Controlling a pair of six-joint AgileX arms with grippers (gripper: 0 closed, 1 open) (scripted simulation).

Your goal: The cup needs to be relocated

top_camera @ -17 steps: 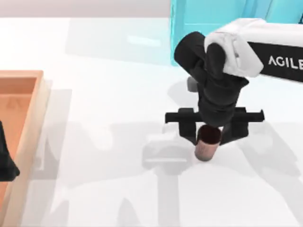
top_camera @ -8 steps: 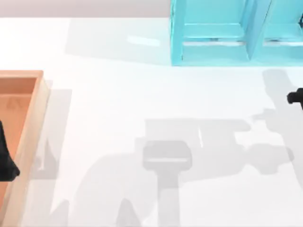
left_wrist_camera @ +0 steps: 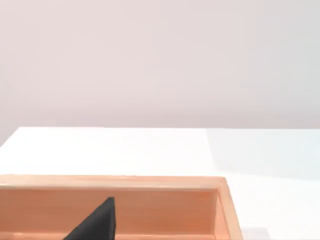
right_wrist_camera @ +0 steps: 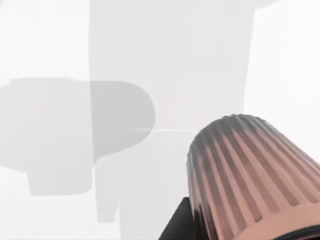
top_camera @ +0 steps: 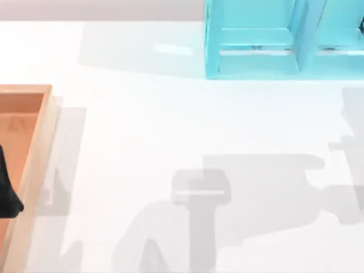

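Note:
The cup (right_wrist_camera: 250, 175), reddish-brown with ribbed sides, looms close in the right wrist view, tilted and well above the white table. A black finger (right_wrist_camera: 175, 225) of my right gripper presses against its side, and the gripper is shut on it. My left arm (top_camera: 7, 190) is parked at the table's left edge over a wooden tray; a dark part of its gripper (left_wrist_camera: 95, 222) pokes into the left wrist view.
A wooden tray (top_camera: 42, 142) with raised walls lies along the left edge, its rim (left_wrist_camera: 150, 182) also in the left wrist view. A light blue shelf unit (top_camera: 256, 62) stands at the back right. Arm shadows fall across the table's middle and right.
My right arm lifted the cup from the table's middle and carried it out past the top view's right edge. Its shadow has slid rightward. The left arm has not moved.

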